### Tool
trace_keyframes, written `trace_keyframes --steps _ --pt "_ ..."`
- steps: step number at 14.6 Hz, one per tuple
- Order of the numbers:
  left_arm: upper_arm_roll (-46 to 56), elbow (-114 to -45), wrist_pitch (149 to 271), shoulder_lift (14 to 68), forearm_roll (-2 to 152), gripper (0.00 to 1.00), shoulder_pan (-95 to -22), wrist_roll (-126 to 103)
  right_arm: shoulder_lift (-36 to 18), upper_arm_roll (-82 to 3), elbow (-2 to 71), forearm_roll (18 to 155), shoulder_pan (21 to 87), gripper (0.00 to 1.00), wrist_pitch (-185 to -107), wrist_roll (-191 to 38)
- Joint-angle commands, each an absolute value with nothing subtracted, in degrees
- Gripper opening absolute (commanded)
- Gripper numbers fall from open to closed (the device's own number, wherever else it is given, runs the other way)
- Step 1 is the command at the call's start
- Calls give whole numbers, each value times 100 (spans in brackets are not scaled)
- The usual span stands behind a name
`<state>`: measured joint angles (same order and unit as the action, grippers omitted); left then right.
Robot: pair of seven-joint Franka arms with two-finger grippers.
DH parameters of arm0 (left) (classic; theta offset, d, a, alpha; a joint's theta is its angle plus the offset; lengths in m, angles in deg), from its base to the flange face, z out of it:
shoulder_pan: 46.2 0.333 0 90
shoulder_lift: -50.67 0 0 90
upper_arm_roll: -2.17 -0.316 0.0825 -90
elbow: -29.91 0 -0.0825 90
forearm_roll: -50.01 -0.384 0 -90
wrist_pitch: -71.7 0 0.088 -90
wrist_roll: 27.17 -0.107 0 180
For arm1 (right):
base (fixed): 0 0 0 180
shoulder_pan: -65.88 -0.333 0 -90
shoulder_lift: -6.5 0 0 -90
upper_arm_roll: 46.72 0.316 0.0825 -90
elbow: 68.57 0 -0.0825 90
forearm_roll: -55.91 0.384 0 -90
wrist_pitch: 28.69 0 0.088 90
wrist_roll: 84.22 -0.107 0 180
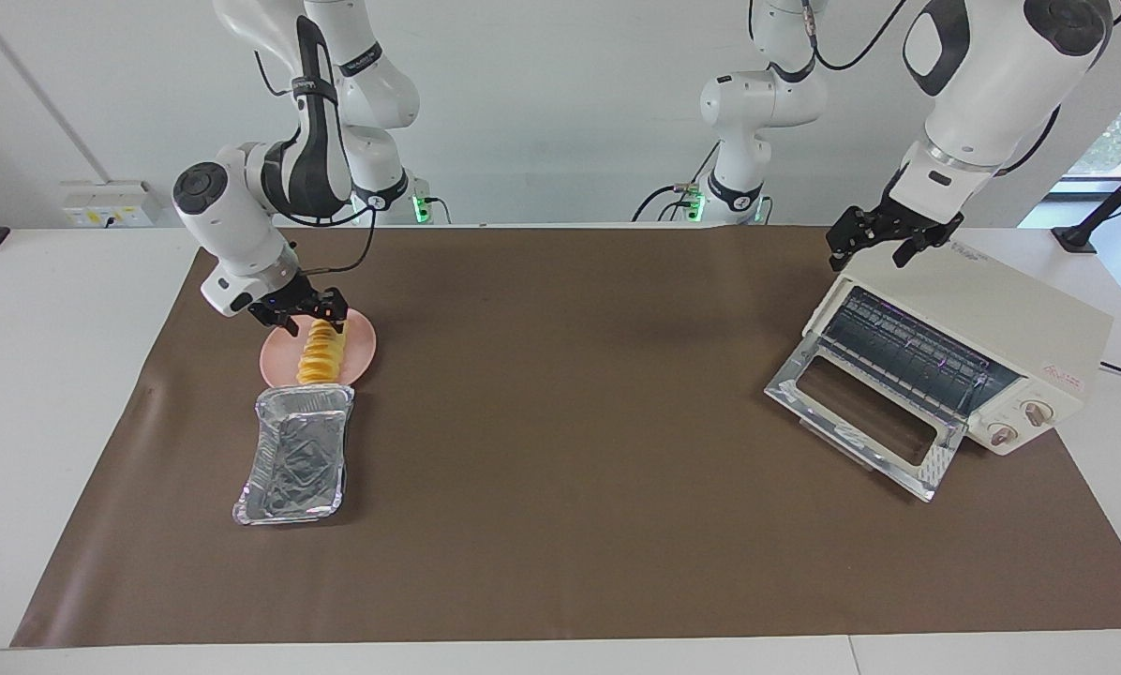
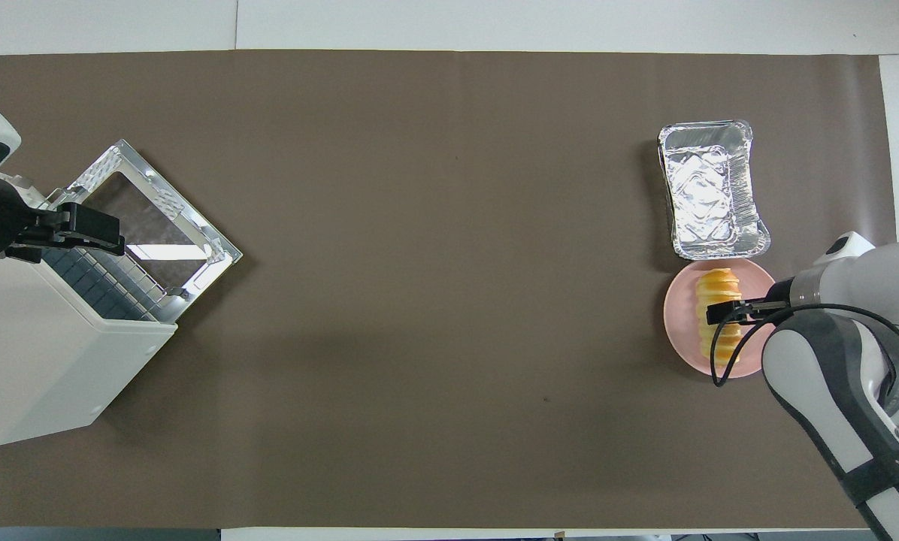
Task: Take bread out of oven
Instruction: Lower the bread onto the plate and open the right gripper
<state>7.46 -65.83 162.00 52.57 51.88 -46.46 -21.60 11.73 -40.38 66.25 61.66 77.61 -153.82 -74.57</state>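
The yellow-orange bread [image 1: 321, 360] [image 2: 717, 282] lies flat on a pink plate [image 1: 364, 345] [image 2: 678, 315] toward the right arm's end of the table. My right gripper [image 1: 314, 316] [image 2: 720, 312] is low over the middle of the loaf, open, one finger on each side of it. The cream oven [image 1: 987, 314] [image 2: 43, 361] stands toward the left arm's end with its glass door [image 1: 860, 424] [image 2: 156, 218] folded down and a bare dark rack inside. My left gripper [image 1: 874, 248] [image 2: 92, 229] waits open just above the oven's top edge.
A crinkled silver foil tray [image 1: 296, 455] [image 2: 709, 188] sits right beside the plate, farther from the robots. A brown mat [image 1: 570, 450] covers the table between the plate and the oven.
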Motion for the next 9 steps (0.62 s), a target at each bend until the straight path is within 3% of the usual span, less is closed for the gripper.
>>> trace_keyframes --steps 1,5,9 --pt "779 -6607 16170 5340 5247 100 -4576 -2128 1090 -4004 5996 6285 7827 100 -14868 -7262" --pt "779 -6607 16170 5340 5247 100 -4576 -2128 1283 -3995 5406 6285 7792 100 -14639 -7323" --pt "779 -6607 16170 5340 5247 100 -4576 -2128 1371 -4013 4343 6172 7827 100 -13296 -7403"
